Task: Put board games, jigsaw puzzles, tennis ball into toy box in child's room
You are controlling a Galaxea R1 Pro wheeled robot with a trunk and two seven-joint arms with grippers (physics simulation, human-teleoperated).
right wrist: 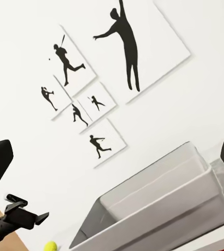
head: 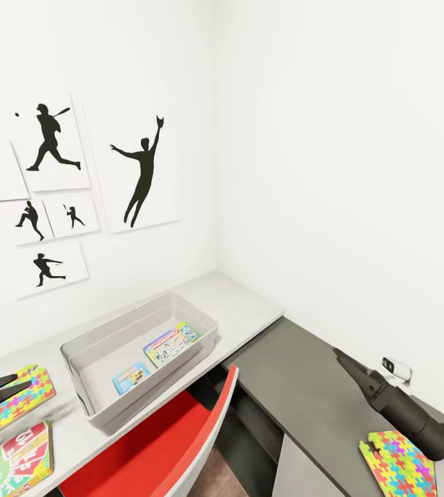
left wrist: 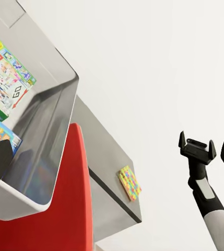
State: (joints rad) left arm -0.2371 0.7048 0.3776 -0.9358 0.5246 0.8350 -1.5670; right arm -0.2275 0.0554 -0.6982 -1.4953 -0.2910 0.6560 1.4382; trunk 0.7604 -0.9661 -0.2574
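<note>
The toy box (head: 83,353) sits at centre frame on the pale worktop (head: 249,307), holding the Monopoly box (head: 172,344) and the smaller blue game (head: 131,377). At lower left the left claw (head: 11,388) is at one jigsaw puzzle (head: 23,399), grip unclear, Skip-Bo box (head: 21,452) below. At lower right the right claw (head: 342,360) hangs empty, jaws wide open, above the second puzzle (head: 396,464). A tennis ball (right wrist: 50,246) shows in the right wrist view.

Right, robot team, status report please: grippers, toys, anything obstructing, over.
Left gripper, right gripper open, empty. Toy box holds Monopoly box and blue game. Skip-Bo box, two jigsaw puzzles, tennis ball outside. Red chair fronts the box.
</note>
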